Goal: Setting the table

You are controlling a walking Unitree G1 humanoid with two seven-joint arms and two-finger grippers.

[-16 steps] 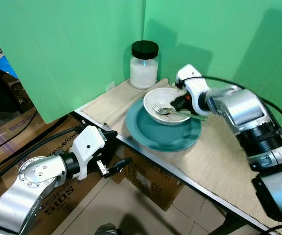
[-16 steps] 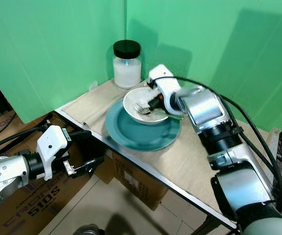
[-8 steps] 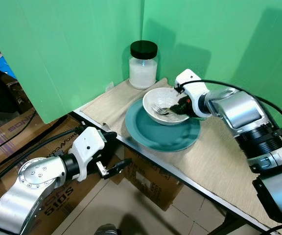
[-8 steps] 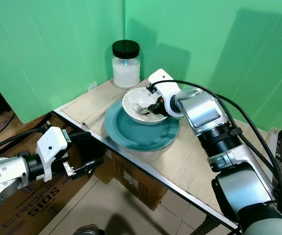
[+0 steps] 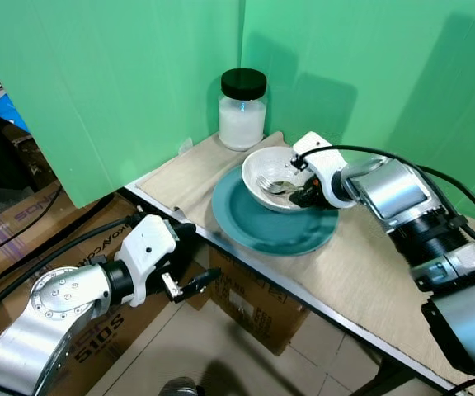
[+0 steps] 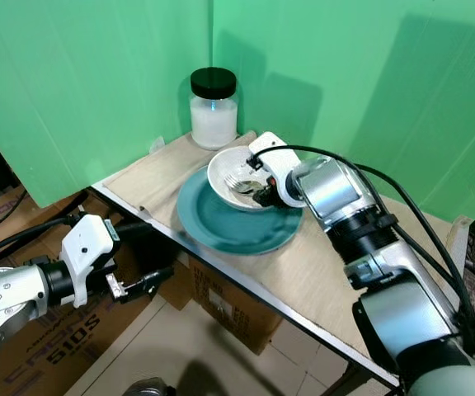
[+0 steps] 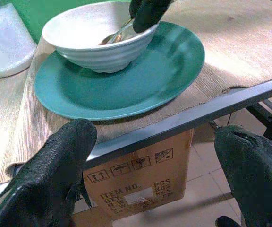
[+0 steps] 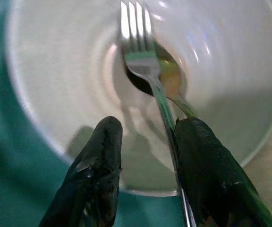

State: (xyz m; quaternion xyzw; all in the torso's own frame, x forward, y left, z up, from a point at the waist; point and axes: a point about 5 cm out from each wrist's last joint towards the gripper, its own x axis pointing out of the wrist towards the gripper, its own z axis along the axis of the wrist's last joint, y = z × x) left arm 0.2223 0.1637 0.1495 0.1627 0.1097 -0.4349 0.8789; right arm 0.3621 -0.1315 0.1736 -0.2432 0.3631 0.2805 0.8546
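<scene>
A white bowl [image 5: 269,175] sits on a teal plate [image 5: 262,224] on the woven mat of the table. A silver fork [image 8: 140,47] and a spoon [image 8: 170,79] lie inside the bowl, handles leaning over its rim. My right gripper [image 5: 306,192] hovers at the bowl's right rim, open, and both its fingertips reach in over the rim. The fork handle runs along the inner side of one finger. My left gripper [image 5: 190,257] hangs open beyond the table's front edge, nothing between its fingers [image 7: 63,156].
A glass jar [image 5: 242,109] with a black lid, full of white grains, stands in the back corner against green screens. Cardboard boxes [image 5: 254,307] sit under the table's metal edge [image 7: 174,124]. Cables run over the floor at the left.
My right gripper has dropped lower. The green handle seen beside it earlier is hidden. The left arm has not moved.
</scene>
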